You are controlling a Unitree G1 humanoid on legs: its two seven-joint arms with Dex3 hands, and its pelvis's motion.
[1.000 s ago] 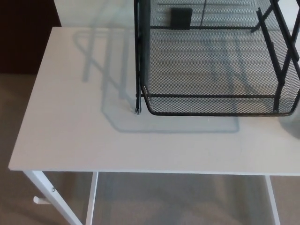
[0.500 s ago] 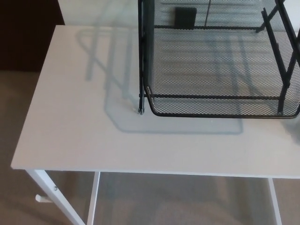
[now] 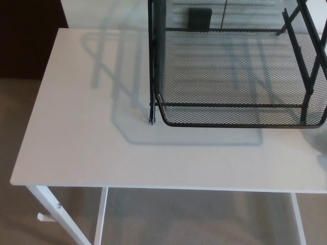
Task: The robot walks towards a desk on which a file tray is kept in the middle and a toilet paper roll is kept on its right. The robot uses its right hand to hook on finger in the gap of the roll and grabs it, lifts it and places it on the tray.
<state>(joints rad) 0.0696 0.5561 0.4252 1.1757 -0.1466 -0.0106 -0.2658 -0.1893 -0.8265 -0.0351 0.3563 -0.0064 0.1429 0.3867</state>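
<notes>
The head view is the only 1 on offer, and it looks down on a white desk (image 3: 76,132) whose top fills most of the frame. Its near edge runs across the lower part, with white legs (image 3: 51,206) and beige carpet (image 3: 194,219) below. A black wire-mesh file tray (image 3: 230,124) stands on the desk in the right half of the picture and reaches back to the far edge. Its mesh floor is bare and nothing lies in it. Its front rim curves low, and taller uprights rise at its left and right sides. A small dark rectangle (image 3: 199,19) shows through the mesh at the back, too unclear to name. The tray throws a soft grey shadow (image 3: 122,102) onto the desk to its left. The toilet paper roll does not show anywhere; going by the task it should sit to the tray's right, which is beyond the picture's right edge. Neither the right hand nor the left hand is in the frame, so whether either is spread, pressed together or holding anything cannot be told. As a judgement, the walk up to the desk looks about finished, since the desk lies close below the camera. All 3 handling steps remain: hooking into the roll's gap, lifting it, and setting it on the tray.
</notes>
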